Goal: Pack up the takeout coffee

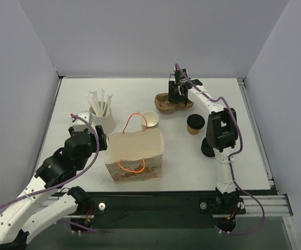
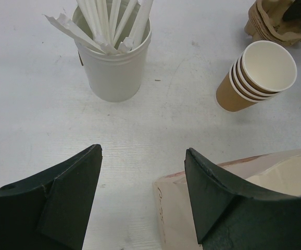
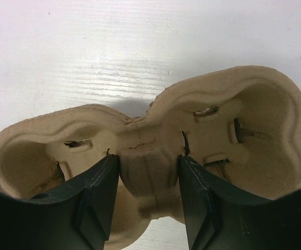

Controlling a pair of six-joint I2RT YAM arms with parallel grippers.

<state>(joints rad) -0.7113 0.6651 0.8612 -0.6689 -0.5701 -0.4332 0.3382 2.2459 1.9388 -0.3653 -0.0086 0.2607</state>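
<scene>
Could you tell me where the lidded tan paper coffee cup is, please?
In the top view, the tan paper cup with black lid stands right of the nested stack of tan cups, beside the right arm, nearer than the brown pulp carrier.

A flat white rectangular table top [image 1: 247, 156] with a faint wood grain sits boxed on three sides by plain pale lilac-grey wall panels [image 1: 150, 36], a silver aluminium rail [image 1: 267, 202] edging its near right corner, under soft, even light.
</scene>
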